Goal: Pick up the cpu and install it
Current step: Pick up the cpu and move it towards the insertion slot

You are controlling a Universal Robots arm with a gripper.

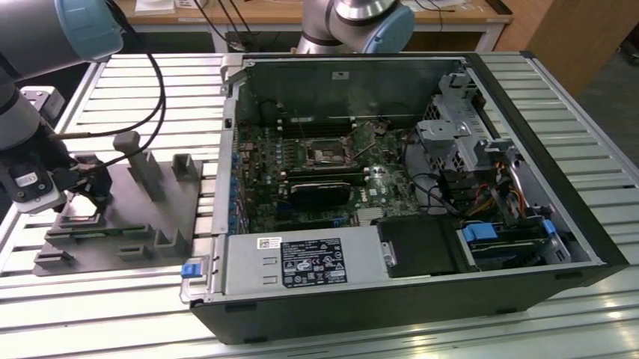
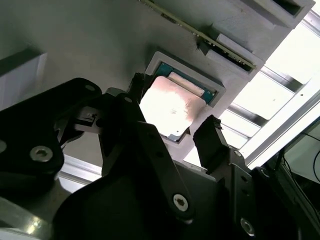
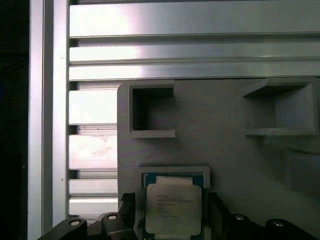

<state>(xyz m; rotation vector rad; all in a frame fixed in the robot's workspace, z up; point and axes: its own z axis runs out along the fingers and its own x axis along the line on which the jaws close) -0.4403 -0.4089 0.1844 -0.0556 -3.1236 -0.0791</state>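
The cpu point(image 3: 173, 207), a small square chip with a silvery top plate point(image 2: 170, 107), lies in a shallow pocket of the grey fixture plate point(image 1: 130, 224) at the exterior view's left. My gripper point(image 1: 85, 198) hangs low over that pocket. In both wrist views its black fingers point(image 2: 212, 135) stand on either side of the chip point(image 3: 172, 216), close to its edges with a small gap showing, so the gripper is open. The dark square socket point(image 1: 328, 155) sits on the motherboard inside the open computer case point(image 1: 399, 299).
Upright grey blocks point(image 1: 140, 161) rise from the fixture plate beside my gripper. A black cable point(image 1: 150, 105) loops from my arm over the slatted metal table point(image 1: 150, 67). A second arm's base point(image 1: 360, 22) stands behind the case. Drive cages and wiring point(image 1: 469, 149) fill the case's right side.
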